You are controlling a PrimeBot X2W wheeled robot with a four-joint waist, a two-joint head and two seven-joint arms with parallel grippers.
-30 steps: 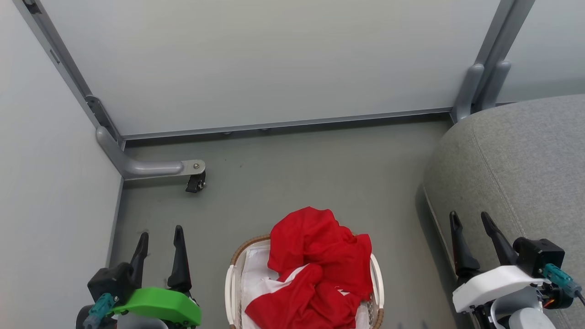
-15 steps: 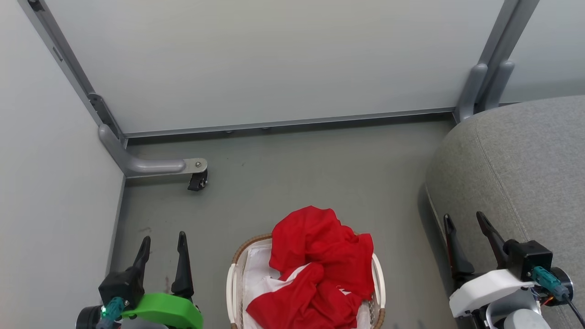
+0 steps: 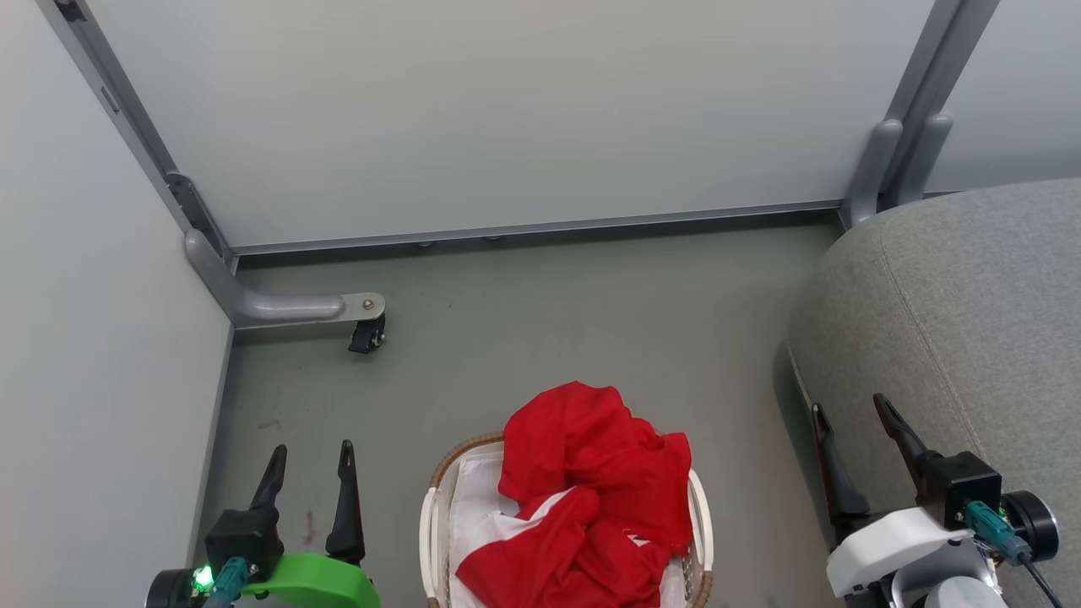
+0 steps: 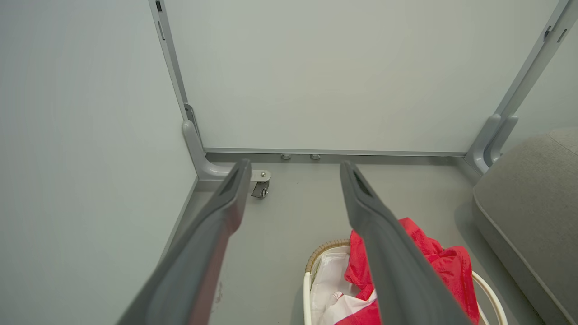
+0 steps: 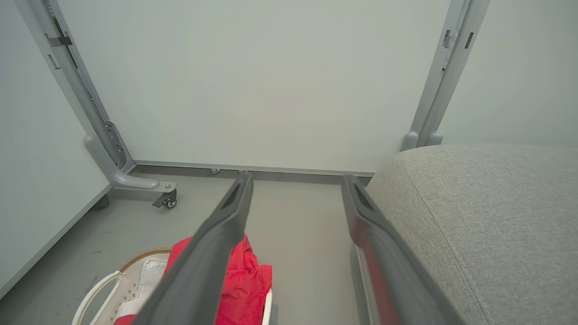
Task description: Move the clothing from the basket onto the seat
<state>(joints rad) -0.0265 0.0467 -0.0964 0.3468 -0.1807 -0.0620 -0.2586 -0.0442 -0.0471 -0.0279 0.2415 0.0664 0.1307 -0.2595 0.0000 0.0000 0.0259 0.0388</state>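
A heap of bright red clothing with white trim fills the small white basket with its brown woven rim, low in the middle of the head view. The grey woven seat rises at the right. My left gripper stands open over the floor to the left of the basket, holding nothing. My right gripper is open at the seat's front edge, right of the basket. The left wrist view shows the clothing and basket beyond its fingers; the right wrist view shows the clothing, basket and seat.
Pale partition panels close off the back and left. A grey metal foot with a small black caster juts onto the floor at the back left. A grey post stands in the corner behind the seat. Grey floor lies beyond the basket.
Both grippers have barely moved, still open. The clothing and basket stay put.
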